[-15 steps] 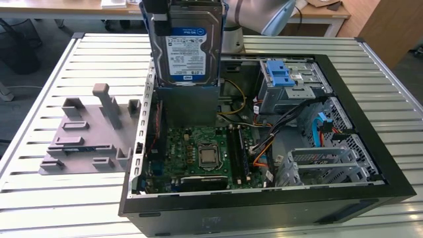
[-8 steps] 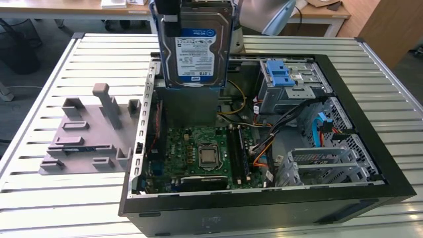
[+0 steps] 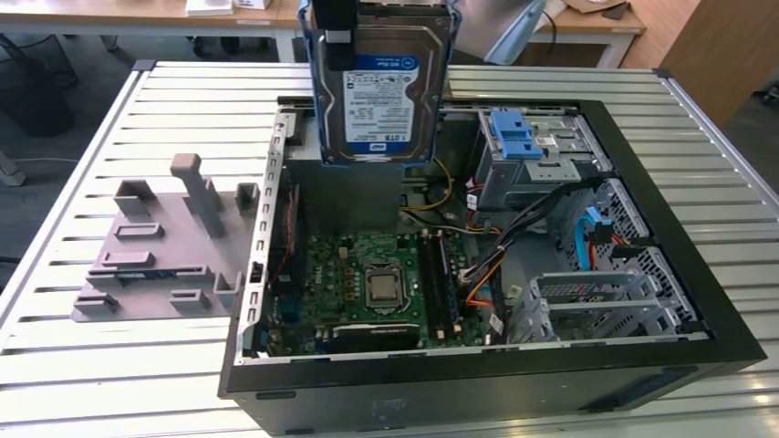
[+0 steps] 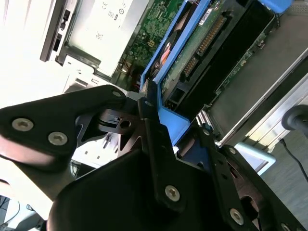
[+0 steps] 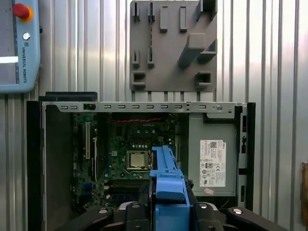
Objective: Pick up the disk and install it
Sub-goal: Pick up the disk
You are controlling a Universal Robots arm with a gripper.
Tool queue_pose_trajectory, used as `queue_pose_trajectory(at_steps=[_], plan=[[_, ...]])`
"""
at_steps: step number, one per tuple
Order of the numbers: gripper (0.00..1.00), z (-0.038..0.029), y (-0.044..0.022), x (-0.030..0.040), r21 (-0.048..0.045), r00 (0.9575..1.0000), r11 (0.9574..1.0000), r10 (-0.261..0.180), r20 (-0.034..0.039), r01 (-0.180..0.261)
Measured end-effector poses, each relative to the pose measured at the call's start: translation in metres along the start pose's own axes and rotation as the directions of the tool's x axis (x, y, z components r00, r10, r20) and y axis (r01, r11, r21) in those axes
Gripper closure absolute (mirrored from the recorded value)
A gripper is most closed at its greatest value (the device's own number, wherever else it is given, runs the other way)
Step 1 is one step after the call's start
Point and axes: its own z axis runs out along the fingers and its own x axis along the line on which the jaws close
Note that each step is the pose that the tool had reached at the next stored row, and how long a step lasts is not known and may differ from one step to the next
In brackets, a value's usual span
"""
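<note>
The disk (image 3: 378,91), a silver drive with a white-and-blue label in a blue bracket, hangs upright above the back of the open computer case (image 3: 487,383). My gripper (image 3: 365,20) is shut on its upper end. In the second wrist view the black gripper (image 4: 168,130) clamps the blue bracket, and the disk (image 4: 216,43) extends away from it. The first wrist view has the bracket's blue edge (image 5: 166,178) between the gripper's links (image 5: 166,204), over the motherboard (image 5: 134,149).
A grey metal drive cage with a blue latch (image 3: 530,146) sits inside the case at the exterior view's right. The grey plastic holder block (image 3: 164,246) stands on the slatted table (image 3: 73,365) to the left of the case. Cables (image 3: 487,265) cross the case interior. A teach pendant (image 5: 17,45) lies beyond.
</note>
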Motion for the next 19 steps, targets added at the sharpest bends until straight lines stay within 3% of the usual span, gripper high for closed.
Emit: queue_pose_trajectory(at_steps=[5,10,16,19], plan=[[0.64,0.0002,-0.0094,0.0015,-0.0003,1.0000,1.0000,0.001,0.0000,-0.001],[0.64,0.0007,-0.0114,0.0017,-0.0005,0.9998,0.9998,0.022,-0.0004,-0.022],[0.64,0.0010,-0.0249,0.0019,-0.0005,0.9997,0.9997,0.024,-0.0003,-0.024],[0.64,0.0010,-0.0269,0.0020,-0.0005,0.9997,0.9997,0.024,-0.0003,-0.024]])
